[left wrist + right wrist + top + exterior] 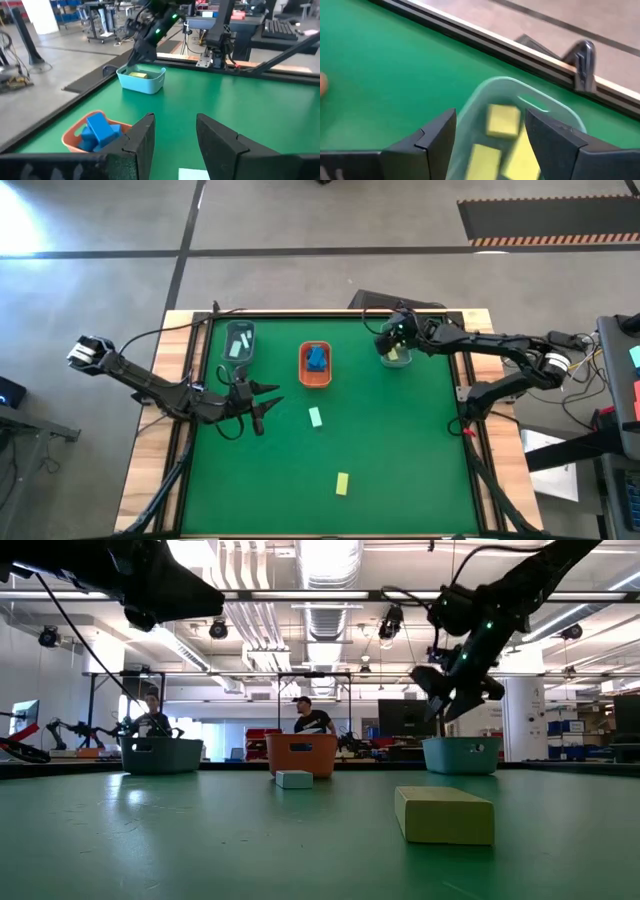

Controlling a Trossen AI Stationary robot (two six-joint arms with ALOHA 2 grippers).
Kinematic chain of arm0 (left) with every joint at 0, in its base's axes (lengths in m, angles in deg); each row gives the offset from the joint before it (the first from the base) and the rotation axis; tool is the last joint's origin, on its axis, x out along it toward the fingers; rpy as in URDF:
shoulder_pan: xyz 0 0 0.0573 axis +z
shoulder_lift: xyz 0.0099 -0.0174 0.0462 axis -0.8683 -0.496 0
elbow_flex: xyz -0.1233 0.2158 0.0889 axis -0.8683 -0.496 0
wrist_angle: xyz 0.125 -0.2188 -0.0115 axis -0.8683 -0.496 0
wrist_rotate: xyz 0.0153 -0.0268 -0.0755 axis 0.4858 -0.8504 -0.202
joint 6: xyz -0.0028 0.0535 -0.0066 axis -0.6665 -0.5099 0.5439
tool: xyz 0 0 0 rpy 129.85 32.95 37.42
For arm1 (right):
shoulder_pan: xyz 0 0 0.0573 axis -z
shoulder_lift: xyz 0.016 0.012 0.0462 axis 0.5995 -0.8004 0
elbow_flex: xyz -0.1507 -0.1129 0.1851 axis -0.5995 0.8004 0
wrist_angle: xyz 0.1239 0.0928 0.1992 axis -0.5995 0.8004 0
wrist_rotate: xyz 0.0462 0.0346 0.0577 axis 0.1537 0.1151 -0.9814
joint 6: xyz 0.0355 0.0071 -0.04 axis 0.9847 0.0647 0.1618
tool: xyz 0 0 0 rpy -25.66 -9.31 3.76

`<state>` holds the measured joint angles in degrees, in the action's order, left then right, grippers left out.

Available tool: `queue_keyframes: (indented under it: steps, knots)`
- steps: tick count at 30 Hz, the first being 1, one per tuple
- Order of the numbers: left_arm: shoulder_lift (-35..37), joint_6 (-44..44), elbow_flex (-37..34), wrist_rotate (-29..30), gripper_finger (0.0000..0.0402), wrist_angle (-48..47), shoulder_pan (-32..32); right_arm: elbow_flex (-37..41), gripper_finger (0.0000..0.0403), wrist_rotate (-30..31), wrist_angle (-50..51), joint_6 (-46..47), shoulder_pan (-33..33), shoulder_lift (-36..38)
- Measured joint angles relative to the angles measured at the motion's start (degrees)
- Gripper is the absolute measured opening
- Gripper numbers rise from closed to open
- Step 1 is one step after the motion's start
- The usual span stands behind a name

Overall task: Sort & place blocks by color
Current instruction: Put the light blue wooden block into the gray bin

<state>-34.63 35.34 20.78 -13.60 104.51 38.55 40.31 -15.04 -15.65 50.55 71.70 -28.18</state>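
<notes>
While your right claw (pixel 490 142) hangs open over the pale tray (pixel 394 358), yellow blocks (pixel 502 120) lie inside it: that drop looks done. Your left claw (pixel 262 402), open and empty, waits nearer you than the orange tray (pixel 315 378). Next, go for the mint block (pixel 315 417) beside it.

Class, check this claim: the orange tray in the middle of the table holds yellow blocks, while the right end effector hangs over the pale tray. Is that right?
Not quite. The orange tray holds blue blocks, as the high view and left wrist view show. The yellow blocks lie in the pale tray, and the right end effector does hang over it.
</notes>
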Motion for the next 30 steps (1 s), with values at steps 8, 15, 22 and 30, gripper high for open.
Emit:
queue_keyframes:
  steps: [8,15,22,30]
  knots:
    - [-6.6,10.8,0.2,0.1,0.0128,-0.1,-0.1,0.0,0.0222,-1.5,0.0,1.3,-9.6,7.8]
    - [-16.5,14.3,1.2,0.1,0.0128,5.3,0.0,0.0,0.0219,-1.0,-1.2,3.1,-22.8,11.9]
    - [-23.6,17.4,3.1,0.1,0.0128,10.8,0.0,0.0,0.0219,4.7,-4.3,0.4,-31.0,13.3]
    - [-29.8,28.0,9.8,1.5,0.0126,4.2,0.7,0.0,0.0219,7.7,-8.5,-5.9,-31.5,13.4]
